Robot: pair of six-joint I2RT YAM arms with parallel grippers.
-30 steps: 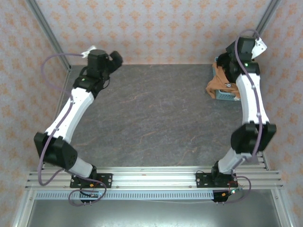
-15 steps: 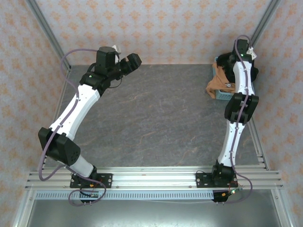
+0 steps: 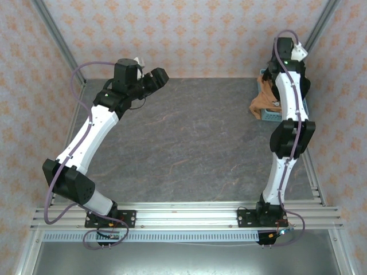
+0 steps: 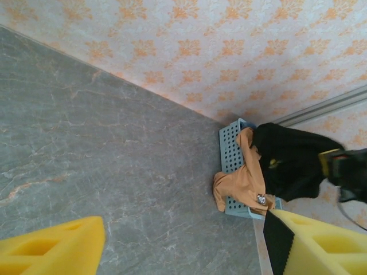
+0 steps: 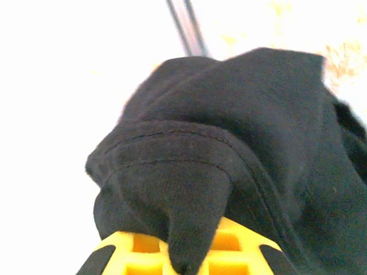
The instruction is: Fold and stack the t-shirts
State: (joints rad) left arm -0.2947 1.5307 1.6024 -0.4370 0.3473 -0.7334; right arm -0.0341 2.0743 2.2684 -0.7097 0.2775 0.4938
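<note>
Two arms reach toward the far edge of the table (image 3: 189, 137). At the far right corner, the right gripper (image 5: 182, 255) is clamped on a fold of the black t-shirt (image 5: 229, 143), which is bunched over the light blue basket (image 4: 229, 143). The orange-tan t-shirt (image 4: 241, 183) drapes over the basket's wall. At the far left, the left gripper (image 4: 183, 246) hangs above bare table, fingers apart, holding nothing.

The black t-shirt (image 5: 229, 149), bunched with its stitched hem showing, is pinched in the right claw (image 5: 183, 255), a fold drooping over the yellow fingers. Near that claw, the orange-tan t-shirt (image 4: 241, 183) hangs crumpled over the light blue basket's (image 4: 230, 146) rim, touching the black cloth.
</note>
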